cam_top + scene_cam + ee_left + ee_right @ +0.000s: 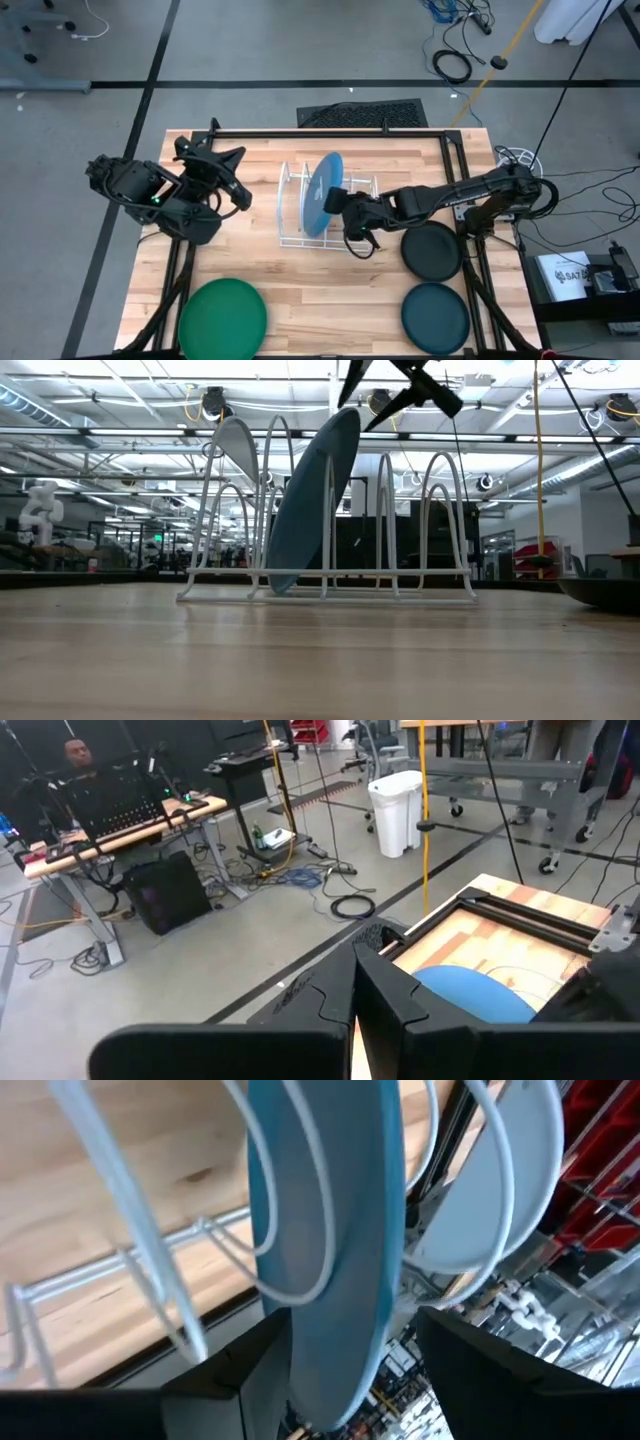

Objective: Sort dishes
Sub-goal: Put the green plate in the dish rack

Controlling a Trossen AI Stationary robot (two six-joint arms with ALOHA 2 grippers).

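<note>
1. I have the right gripper [350,205] reached in from 3 o'clock, right at the blue plate [322,193], which stands on edge in the white rack [300,238] near the counter's [330,300] centre.
2. In the right wrist view the fingers [225,1385] stand apart on either side of the plate's rim; I can't tell whether they touch it, so I judge the gripper open around the plate, with no firm hold on it.
3. The relation that matters: the plate leans in its slot, its top tipped towards 3 o'clock in the high view and its flat faces turned roughly towards 3 and 9. Its rim lies directly ahead of the right gripper.
4. Any withdrawal, I judge, should run back towards 3 o'clock, clear of the rack's wire hoops.
5. The remaining plates lie flat: black [432,250] at 4 o'clock from the rack, teal [435,315] at 5, green [222,315] at 7.
6. The left gripper [228,172] waits at 9 o'clock, well apart from the rack, its fingers slightly parted and empty. The right arm is nearer the black and teal plates, the left nearer the green.
</note>
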